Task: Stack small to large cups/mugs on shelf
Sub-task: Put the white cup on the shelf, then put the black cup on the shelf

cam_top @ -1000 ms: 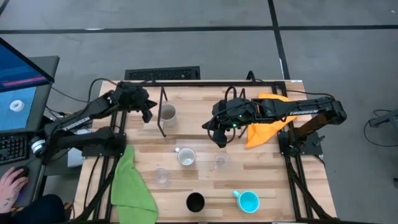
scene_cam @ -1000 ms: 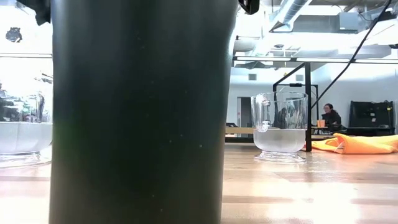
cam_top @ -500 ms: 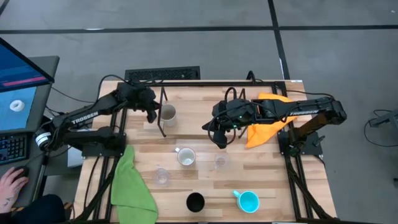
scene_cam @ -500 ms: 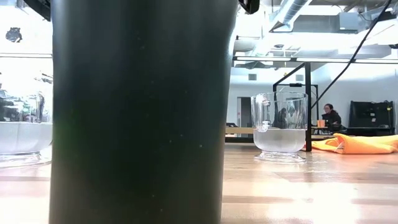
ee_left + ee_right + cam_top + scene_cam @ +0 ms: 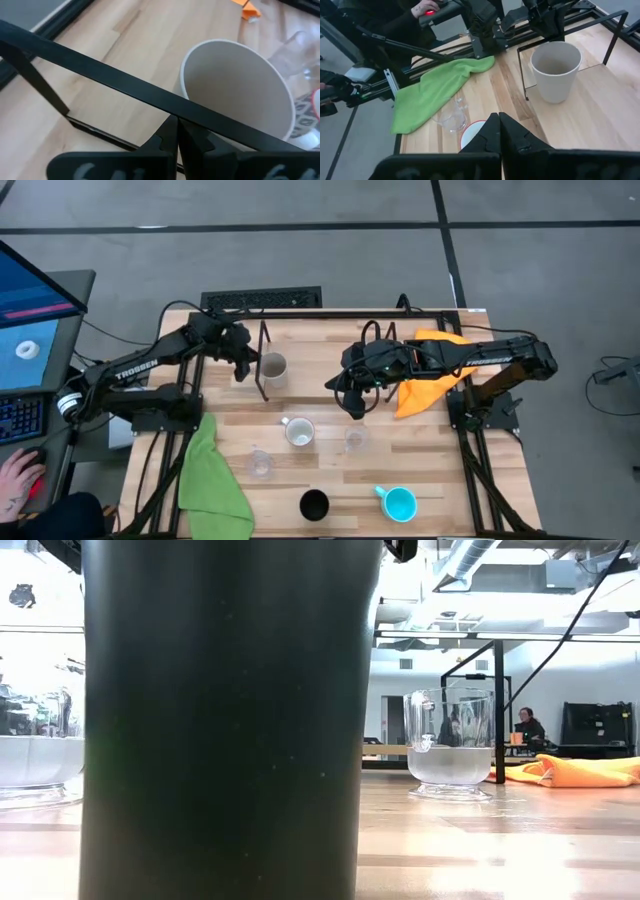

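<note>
Tight at the rack, open in the middle

My left gripper (image 5: 240,364) sits against the shelf (image 5: 262,370) rods, grey-beige mug (image 5: 272,367) just beyond. Open board lies between that mug and my right gripper (image 5: 354,404); the white mug (image 5: 299,432) and glass cup (image 5: 354,440) crowd below.

The black mug (image 5: 220,720) fills the left-middle of the low view — hiding part of the shelf.

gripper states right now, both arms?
Left gripper: shut, empty, beside the grey-beige mug at the shelf.
Right gripper: shut, empty, mid-table.
</note>
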Robot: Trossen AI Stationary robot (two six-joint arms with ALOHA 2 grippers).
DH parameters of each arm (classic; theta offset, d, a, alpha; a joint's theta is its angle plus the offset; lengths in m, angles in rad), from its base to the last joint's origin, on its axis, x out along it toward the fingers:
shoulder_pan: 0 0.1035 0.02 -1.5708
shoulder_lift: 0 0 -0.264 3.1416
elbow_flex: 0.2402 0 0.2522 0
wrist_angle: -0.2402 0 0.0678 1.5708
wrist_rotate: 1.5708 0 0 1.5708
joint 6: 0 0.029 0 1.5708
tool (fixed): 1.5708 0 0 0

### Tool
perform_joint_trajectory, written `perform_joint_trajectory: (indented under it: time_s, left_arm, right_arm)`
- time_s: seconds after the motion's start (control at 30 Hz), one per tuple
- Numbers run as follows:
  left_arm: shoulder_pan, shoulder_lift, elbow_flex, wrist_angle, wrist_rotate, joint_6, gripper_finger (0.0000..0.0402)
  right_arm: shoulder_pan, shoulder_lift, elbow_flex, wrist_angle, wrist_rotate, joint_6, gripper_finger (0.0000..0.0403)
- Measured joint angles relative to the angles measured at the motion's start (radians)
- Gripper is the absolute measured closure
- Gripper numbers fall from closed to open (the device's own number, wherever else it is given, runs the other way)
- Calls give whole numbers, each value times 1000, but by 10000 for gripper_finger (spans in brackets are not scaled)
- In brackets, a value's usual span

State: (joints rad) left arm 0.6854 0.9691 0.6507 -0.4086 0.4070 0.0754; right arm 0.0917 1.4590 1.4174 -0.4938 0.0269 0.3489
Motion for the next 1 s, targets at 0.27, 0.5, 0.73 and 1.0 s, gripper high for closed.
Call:
perform_joint_trajectory:
  time_s: [0.27,0.5,0.73,1.0]
  left_arm:
    - [-20,0,0,-18,36,-10,401]
    - [-23,-24,2,-70,-115,-43,401]
    - [-25,-131,123,-308,-365,-142,401]
    - [-92,-291,332,-527,-373,-398,401]
  right_arm:
    - [0,0,0,0,0,0,390]
    - [0,0,0,0,0,14,390]
    - [0,-17,17,-81,0,119,390]
    - [113,37,134,-329,-2,228,390]
